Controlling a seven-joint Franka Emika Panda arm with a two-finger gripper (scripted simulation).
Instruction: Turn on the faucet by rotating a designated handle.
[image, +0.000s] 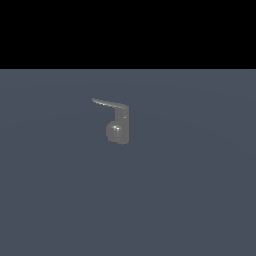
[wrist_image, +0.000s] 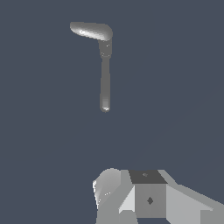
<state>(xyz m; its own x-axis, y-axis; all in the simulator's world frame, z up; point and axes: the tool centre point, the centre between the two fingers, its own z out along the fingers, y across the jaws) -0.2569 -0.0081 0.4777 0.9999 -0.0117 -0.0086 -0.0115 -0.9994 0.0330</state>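
The faucet (image: 120, 125) stands alone on the plain grey floor (image: 200, 200), near the middle of the exterior view, with its rounded bulge low on the side toward that view's left. The handle (image: 107, 103) juts from the top of the post toward the exterior view's left, its long axis roughly level and tapering to the tip. No arm appears in the exterior view. In the wrist view the faucet shows as a bent shape: one long slim member (wrist_image: 105, 83) and one shorter, broader member (wrist_image: 89, 30) meeting at a corner; which of these is the handle cannot be told from this view alone. The gripper (wrist_image: 144, 197) shows only as blocky grey-white parts at the frame edge, well apart from the faucet; its fingertips are not visible, so its opening cannot be told. Judged from this, the approach is not yet made, and the coming move must close the gap toward the handle tip.
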